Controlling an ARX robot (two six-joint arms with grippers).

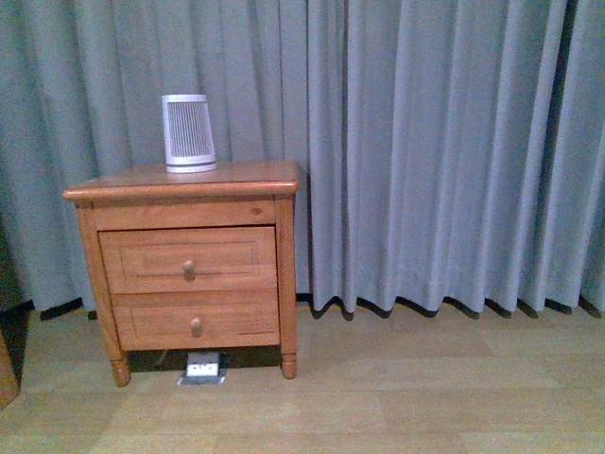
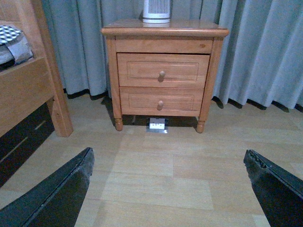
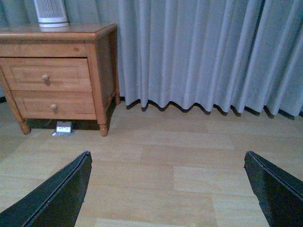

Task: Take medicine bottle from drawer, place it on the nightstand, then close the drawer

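The orange-brown nightstand [image 1: 104, 188] stands against the grey curtain, left of centre in the front view. Its upper drawer [image 1: 151, 257] is pushed in, round knob [image 1: 188, 269] facing me. The medicine bottle is out of view. Neither arm shows in the front view. My left gripper [image 2: 170, 163] is open over bare floor, well short of the nightstand [image 2: 128, 30] and drawer [image 2: 137, 70]. My right gripper [image 3: 168, 163] is open too, out from the curtain, with the nightstand [image 3: 102, 71] and drawer [image 3: 23, 74] far off to one side.
A tall white ribbed device [image 1: 187, 132] stands on the nightstand top. The shorter lower drawer [image 1: 161, 326] is shut. A small white floor box [image 1: 202, 367] lies under the nightstand. A wooden bed frame [image 2: 28, 90] shows in the left wrist view. Pale wood floor [image 1: 425, 388] stretches before the curtain [image 1: 454, 142].
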